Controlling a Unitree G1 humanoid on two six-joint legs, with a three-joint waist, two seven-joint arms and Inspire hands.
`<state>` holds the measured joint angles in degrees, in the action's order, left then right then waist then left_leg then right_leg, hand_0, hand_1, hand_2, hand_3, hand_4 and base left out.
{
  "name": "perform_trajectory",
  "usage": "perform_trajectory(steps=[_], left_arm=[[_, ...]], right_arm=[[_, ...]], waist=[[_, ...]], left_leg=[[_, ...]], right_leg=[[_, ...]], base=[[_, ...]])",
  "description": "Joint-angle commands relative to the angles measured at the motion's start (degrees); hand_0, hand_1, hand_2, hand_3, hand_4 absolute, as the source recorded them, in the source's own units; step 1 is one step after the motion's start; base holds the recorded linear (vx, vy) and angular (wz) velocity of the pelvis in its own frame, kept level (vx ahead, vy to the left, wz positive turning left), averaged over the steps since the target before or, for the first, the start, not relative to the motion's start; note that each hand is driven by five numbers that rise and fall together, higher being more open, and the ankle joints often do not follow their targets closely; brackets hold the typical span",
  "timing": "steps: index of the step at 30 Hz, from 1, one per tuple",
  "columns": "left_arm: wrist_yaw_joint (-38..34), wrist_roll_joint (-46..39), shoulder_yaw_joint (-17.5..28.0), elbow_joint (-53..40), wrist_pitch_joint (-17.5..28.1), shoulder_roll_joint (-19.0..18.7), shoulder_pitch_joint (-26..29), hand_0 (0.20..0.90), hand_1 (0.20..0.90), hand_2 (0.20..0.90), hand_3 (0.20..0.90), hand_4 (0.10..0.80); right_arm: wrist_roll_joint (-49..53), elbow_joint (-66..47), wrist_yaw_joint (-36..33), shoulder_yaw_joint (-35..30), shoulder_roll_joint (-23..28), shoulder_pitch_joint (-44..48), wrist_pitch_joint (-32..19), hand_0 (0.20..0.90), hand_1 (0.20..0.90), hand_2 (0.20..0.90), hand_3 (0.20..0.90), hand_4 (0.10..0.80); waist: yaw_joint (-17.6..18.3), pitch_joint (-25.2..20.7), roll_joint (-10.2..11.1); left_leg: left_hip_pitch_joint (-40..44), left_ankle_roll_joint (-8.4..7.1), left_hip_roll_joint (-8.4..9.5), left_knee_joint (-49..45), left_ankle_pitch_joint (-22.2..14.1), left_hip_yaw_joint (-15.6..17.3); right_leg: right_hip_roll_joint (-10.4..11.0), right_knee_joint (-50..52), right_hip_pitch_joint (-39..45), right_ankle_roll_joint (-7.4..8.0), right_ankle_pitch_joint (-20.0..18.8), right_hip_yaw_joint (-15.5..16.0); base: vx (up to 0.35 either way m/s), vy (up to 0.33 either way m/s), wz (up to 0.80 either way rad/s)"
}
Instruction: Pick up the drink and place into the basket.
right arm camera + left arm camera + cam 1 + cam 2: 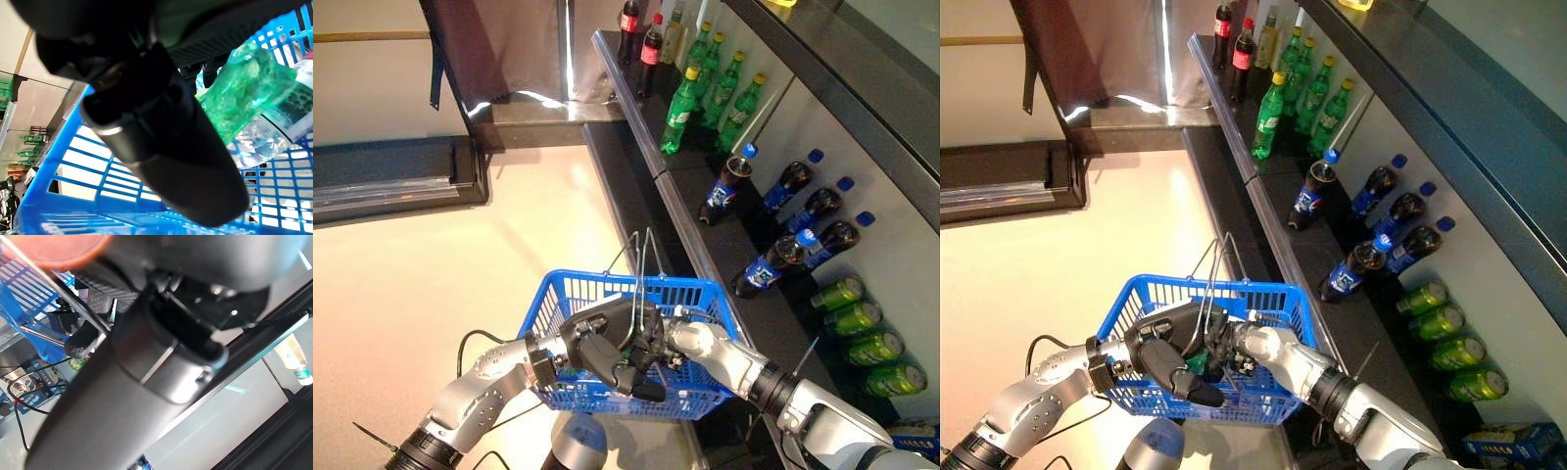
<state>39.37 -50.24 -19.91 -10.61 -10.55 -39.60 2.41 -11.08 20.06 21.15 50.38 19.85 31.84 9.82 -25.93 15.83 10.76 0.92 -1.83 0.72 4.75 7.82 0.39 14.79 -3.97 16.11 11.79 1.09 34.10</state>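
My left hand (599, 354) is shut on the thin wire handles (642, 262) of the blue basket (607, 280), which it holds raised in front of me. My right hand (656, 340) reaches down into the basket from the right. In the right wrist view a green drink bottle (244, 83) with a clear base lies against my thumb (186, 147) inside the basket's blue grid walls (98, 161). The fingers are spread open beside it. A bit of green also shows beside the hand in the right eye view (1197, 364).
A dark shelf unit (646, 147) runs along the right. On it stand green bottles (681, 110) and cola bottles (651, 49). Dark bottles with blue caps (773, 262) and green cans (862, 318) lie on it. Pale floor (411, 284) lies to the left.
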Motion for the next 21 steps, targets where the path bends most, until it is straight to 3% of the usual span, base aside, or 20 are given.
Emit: perform_trajectory(steps=[1, 12, 21], left_arm=[[10.5, -12.7, -2.2, -23.0, 13.2, 14.0, 12.7, 0.3, 0.3, 0.3, 0.2, 0.1], [3.3, -8.7, 1.9, -20.7, 17.4, 13.2, 10.5, 0.3, 0.3, 0.3, 0.2, 0.1], [-4.7, -3.6, 8.1, -16.8, 22.1, 12.7, 8.0, 0.3, 0.3, 0.3, 0.2, 0.1]], right_arm=[[1.5, 1.2, -1.6, 1.6, -0.4, 4.4, -2.0, 0.9, 0.9, 0.9, 0.9, 0.8], [3.5, -2.9, -5.2, -2.9, 2.0, 3.1, -1.6, 0.9, 0.9, 0.9, 0.9, 0.8], [4.9, -8.9, -13.0, -11.2, 4.0, -1.6, -0.7, 0.9, 0.9, 0.9, 0.9, 0.8]], waist=[[-0.3, -13.7, -3.0], [0.1, -13.6, -3.1], [2.3, -13.6, -4.2]], left_leg=[[4.0, 0.4, 0.44, 0.1, -7.3, -1.7], [4.6, 0.45, 0.25, 0.1, -7.3, -1.4], [4.9, 0.87, 0.02, 0.2, -7.3, 0.1]], right_leg=[[-0.7, 2.5, -4.8, -0.92, -5.3, -2.7], [-0.5, 2.8, -4.7, -0.84, -5.5, -2.8], [-0.2, 3.1, -5.6, -0.7, -5.6, -4.0]], base=[[0.0, 0.0, 0.0], [0.0, 0.0, 0.0], [-0.006, 0.006, -0.04]])
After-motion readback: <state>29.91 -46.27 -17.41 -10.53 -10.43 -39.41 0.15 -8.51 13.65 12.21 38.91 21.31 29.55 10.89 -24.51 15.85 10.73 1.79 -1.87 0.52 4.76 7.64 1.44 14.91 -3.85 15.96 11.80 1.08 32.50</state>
